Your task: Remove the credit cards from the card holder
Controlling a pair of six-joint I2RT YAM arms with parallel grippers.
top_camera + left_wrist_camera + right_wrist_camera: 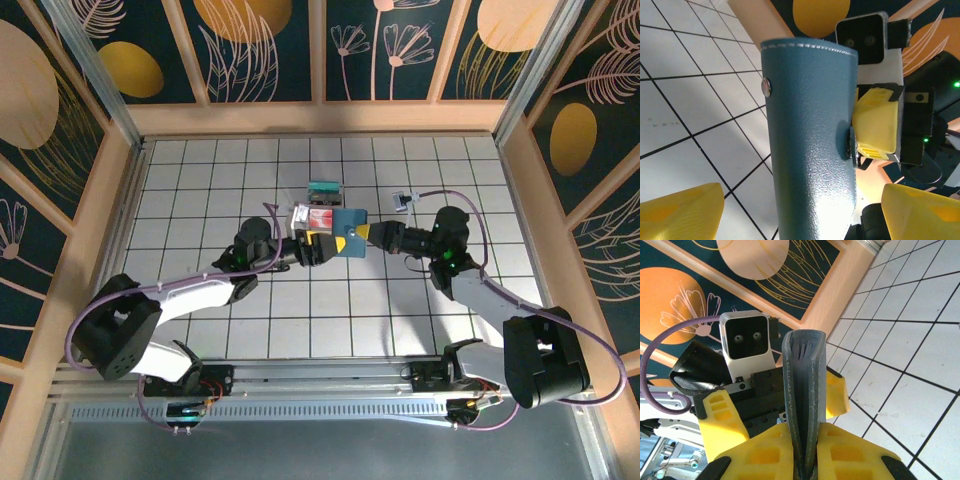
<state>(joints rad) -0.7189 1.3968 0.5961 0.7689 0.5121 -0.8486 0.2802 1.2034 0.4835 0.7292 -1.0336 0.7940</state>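
White tiled table (200,200) is sitting inside a booth of dark floral wall panels, and both arms are reaching toward its middle. From the left, the left gripper (318,246) is hovering at the holder's near-left end with its jaws spread wide; in its wrist view the yellow fingers (680,212) are standing well apart on either side of the holder (350,232), touching nothing. Just above that gripper, a whitish-pink card (316,215) with a red mark is lying against the holder's left edge; whether it is still tucked inside is hard to tell. Farther back on the tiles, a teal card (323,188) is lying flat, apart from the holder. The holder itself is being held off the table at the centre, its round snap (766,87) showing near one edge. On its right, the right gripper (370,236) is pinching the holder's edge, its fingers clenched tight on the blue cover. A small camera is mounted on the right arm behind the right gripper.
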